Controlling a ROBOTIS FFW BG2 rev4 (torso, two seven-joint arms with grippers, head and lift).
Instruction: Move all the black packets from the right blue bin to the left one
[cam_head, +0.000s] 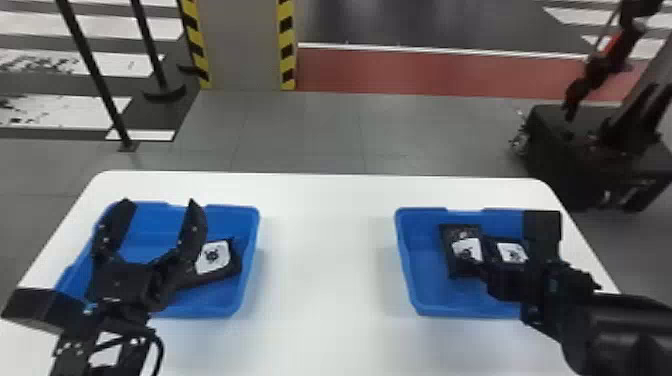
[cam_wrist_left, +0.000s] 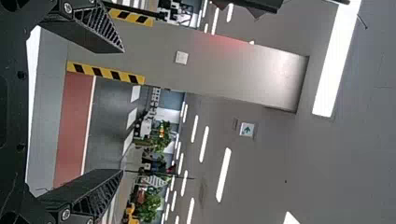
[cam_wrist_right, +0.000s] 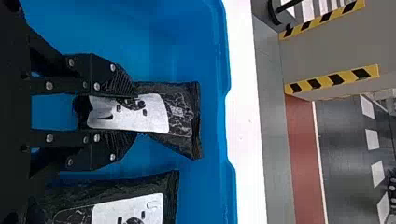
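White table (cam_head: 320, 250); right bin (cam_head: 440, 308) and left bin (cam_head: 200, 308) well apart; left gripper (cam_head: 160, 201) spread over left bin; right gripper (cam_wrist_right: 135, 114) nearer, pinching black packet (cam_wrist_right: 180, 116) in right bin, long axis pointing away from robot; neighbour packet (cam_wrist_right: 126, 210) close on its right

Bare bin floor (cam_head: 426, 280) left of the right gripper (cam_head: 484, 278), a packet (cam_head: 511, 253) crowding its right, bin wall (cam_wrist_right: 223, 112) rising ahead, open tabletop (cam_head: 330, 250) farther left
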